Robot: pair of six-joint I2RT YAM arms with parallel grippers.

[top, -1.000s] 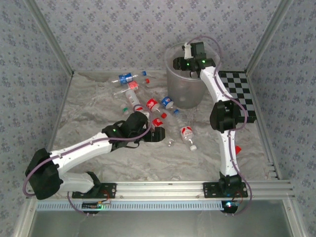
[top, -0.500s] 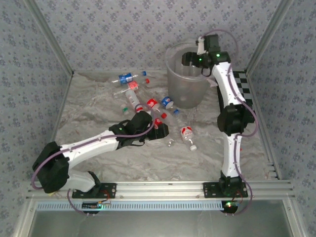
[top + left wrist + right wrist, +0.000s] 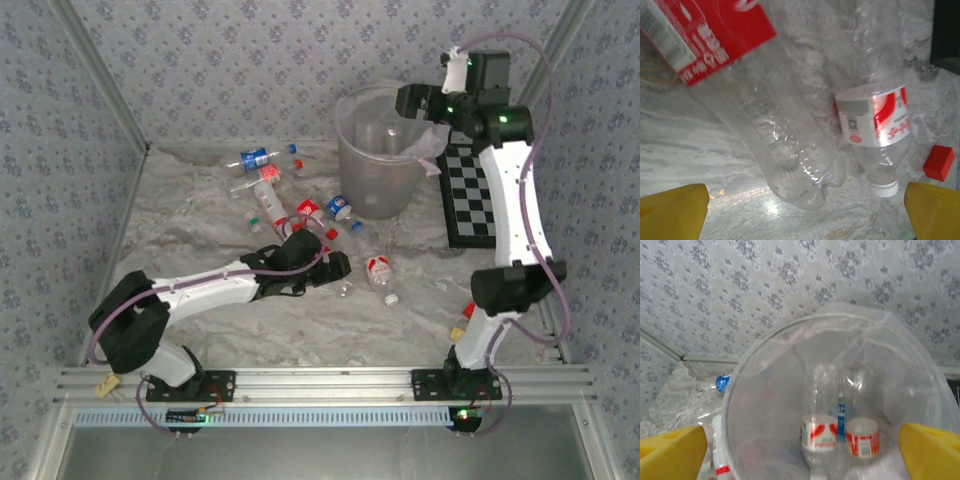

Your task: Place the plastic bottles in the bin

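Several plastic bottles (image 3: 310, 212) lie on the pale cloth to the left of and in front of the bin (image 3: 352, 170), a translucent bucket with a liner bag. My left gripper (image 3: 338, 266) is low among them and open. In the left wrist view its yellow fingertips (image 3: 671, 210) straddle the base of a clear red-labelled bottle (image 3: 780, 135), apart from it. A white-capped bottle (image 3: 875, 125) lies beside that one. My right gripper (image 3: 408, 100) hangs open and empty above the bin's right rim. The right wrist view looks down into the bin (image 3: 760, 390), where bottles (image 3: 820, 440) lie.
A black-and-white checkerboard (image 3: 482, 200) lies right of the bin. Small red (image 3: 468, 310) and yellow (image 3: 456, 335) blocks sit near the right arm's base, and a red block (image 3: 939, 162) lies by the white-capped bottle. Patterned walls enclose the table on three sides.
The right gripper has opened wide and has risen and swung right, from over the bin's middle to its right rim. The left arm has reached further right, towards the near bottles.
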